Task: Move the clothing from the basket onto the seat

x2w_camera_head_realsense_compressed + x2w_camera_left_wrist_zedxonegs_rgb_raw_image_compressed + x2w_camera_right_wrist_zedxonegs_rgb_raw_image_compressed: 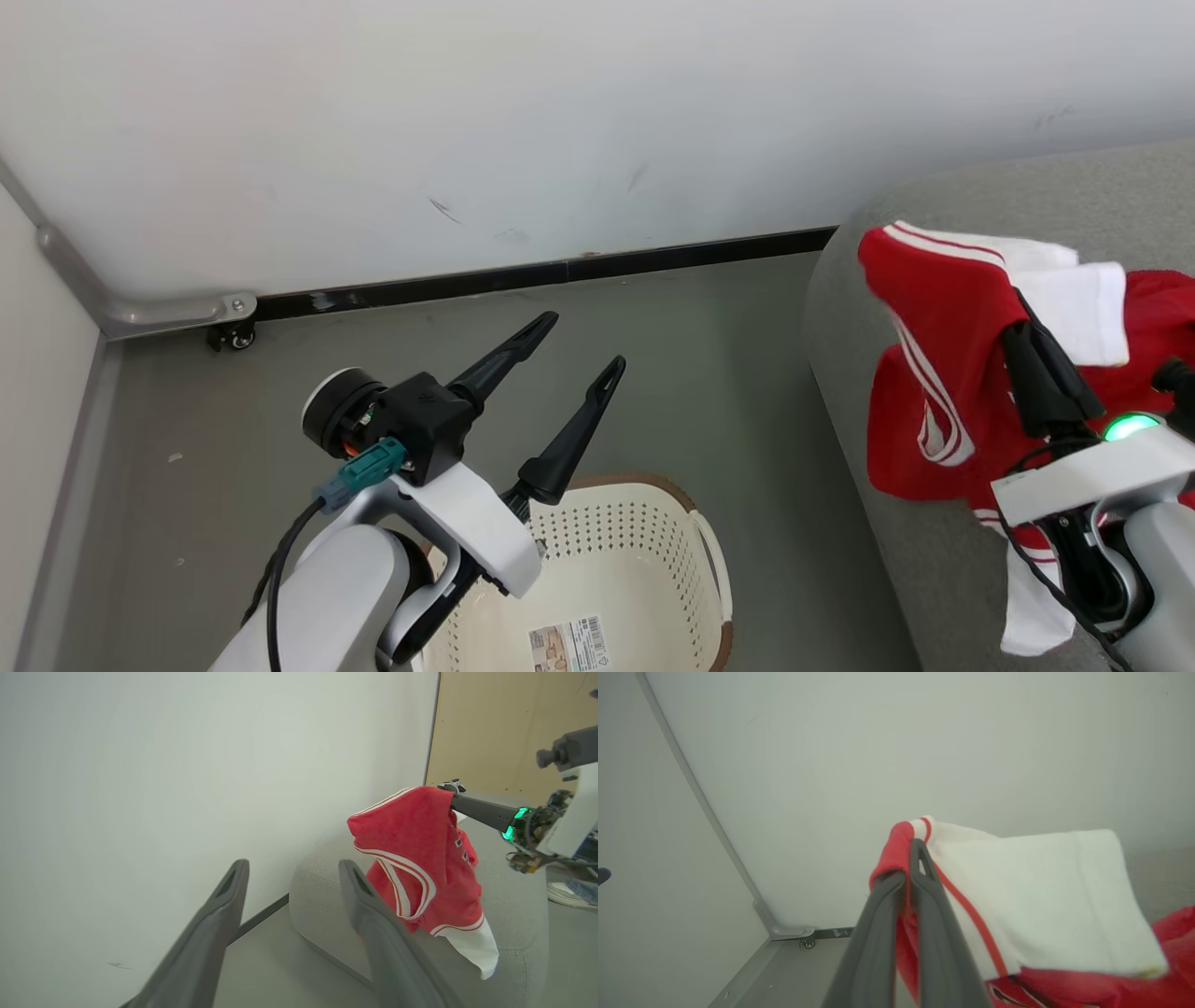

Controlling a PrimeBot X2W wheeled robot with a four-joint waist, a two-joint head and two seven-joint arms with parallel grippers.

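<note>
Basket (pixel 653 551) first, right below the robot, its visible bottom bare but for a sticker (pixel 568 644), so it looks emptied. Left pincer (pixel 583 341) hangs just above the rim, fingers spread wide, gripping nothing. Across on the right, right pincer (pixel 909 865) is pressed together on the striped red jersey (pixel 934 327), lifting it over the seat (pixel 1027 187), probably to drape it clear before letting go. Another red garment (pixel 1167 308) lies on the cushion beyond.

Floor strip (pixel 747 373) between basket (pixel 616 532) and sofa (pixel 1027 177) open; wall (pixel 560 121) closes off far side.
</note>
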